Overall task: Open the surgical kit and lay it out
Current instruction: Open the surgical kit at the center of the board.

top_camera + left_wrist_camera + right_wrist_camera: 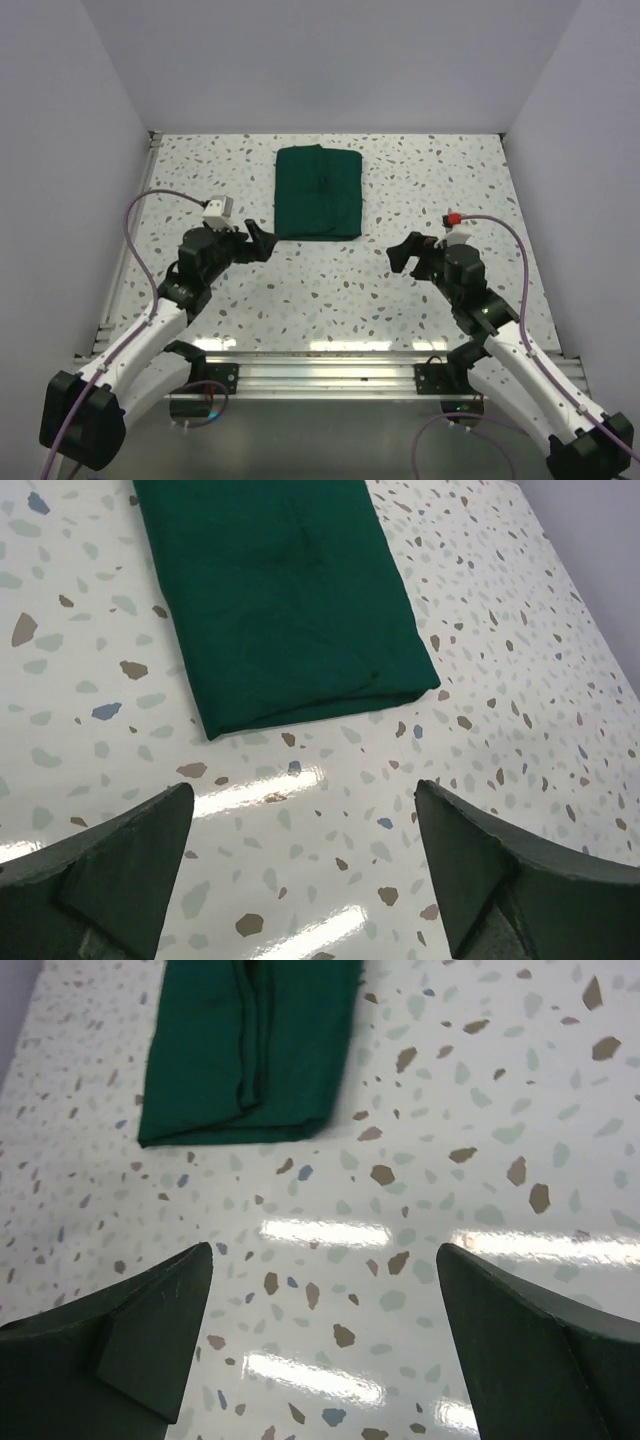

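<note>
Kit: all I see of it is the dark green cloth wrap (pixel 318 192), a folded rectangular bundle lying flat and closed. What it holds I cannot tell.
Kit position: on the table (pixel 200 170), in its far half and about midway from left to right. It lies beyond both arms and neither touches it.
Wrap detail: my overhead view shows a crease running down the middle of the top face. The right wrist camera shows stacked fold edges along the near short side.
Left gripper (pixel 262 240): jaws spread wide with nothing between them. It sits just off the bundle's near left corner, apart from the cloth and pointing toward it.
Left wrist camera: both fingers (pixel 120 870) frame the bottom of the picture. The bundle's near edge lies ahead of them with bare tabletop between.
Right gripper (pixel 403 255): jaws at full spread and holding nothing. It is near the bundle's near right corner, though farther from it than the left one is.
Right wrist camera: the bundle shows at upper left, well ahead of the fingertips (pixel 130 1350).
Table surface: white with coloured speckles, glossy, with bright streaks of reflected light.
Surroundings: plain pale walls on three sides, and a purple cable (pixel 140 215) looping off each wrist.
</note>
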Robot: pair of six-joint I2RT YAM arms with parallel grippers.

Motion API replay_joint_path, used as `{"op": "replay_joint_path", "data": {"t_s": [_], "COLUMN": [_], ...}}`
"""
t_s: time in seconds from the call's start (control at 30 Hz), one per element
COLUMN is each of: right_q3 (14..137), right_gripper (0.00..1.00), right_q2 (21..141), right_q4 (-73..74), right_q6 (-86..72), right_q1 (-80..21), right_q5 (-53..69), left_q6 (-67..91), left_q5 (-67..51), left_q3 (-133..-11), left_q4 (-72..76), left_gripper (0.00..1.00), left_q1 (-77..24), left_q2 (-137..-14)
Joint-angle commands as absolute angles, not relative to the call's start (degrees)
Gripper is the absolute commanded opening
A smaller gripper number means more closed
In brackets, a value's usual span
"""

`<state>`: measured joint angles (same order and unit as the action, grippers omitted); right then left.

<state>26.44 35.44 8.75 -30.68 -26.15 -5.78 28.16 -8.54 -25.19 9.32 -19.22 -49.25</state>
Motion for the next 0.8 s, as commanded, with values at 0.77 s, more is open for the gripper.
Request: {"op": "replay_joint_path", "data": {"t_s": [0.77], "right_q3": [34.54], "right_gripper": [0.89], "right_q2": [54.76], "right_q4": [10.72], "right_q6": [-31.73], "right_q1": [-27.16], "right_q5": [-19.78], "left_q6": [21.8], "left_q5": [39.9], "left_q3": [-73.55], "left_q4": [2.37], "left_gripper": [0.79], "left_q1": [-49.57], "left_q2": [-115.75]}}
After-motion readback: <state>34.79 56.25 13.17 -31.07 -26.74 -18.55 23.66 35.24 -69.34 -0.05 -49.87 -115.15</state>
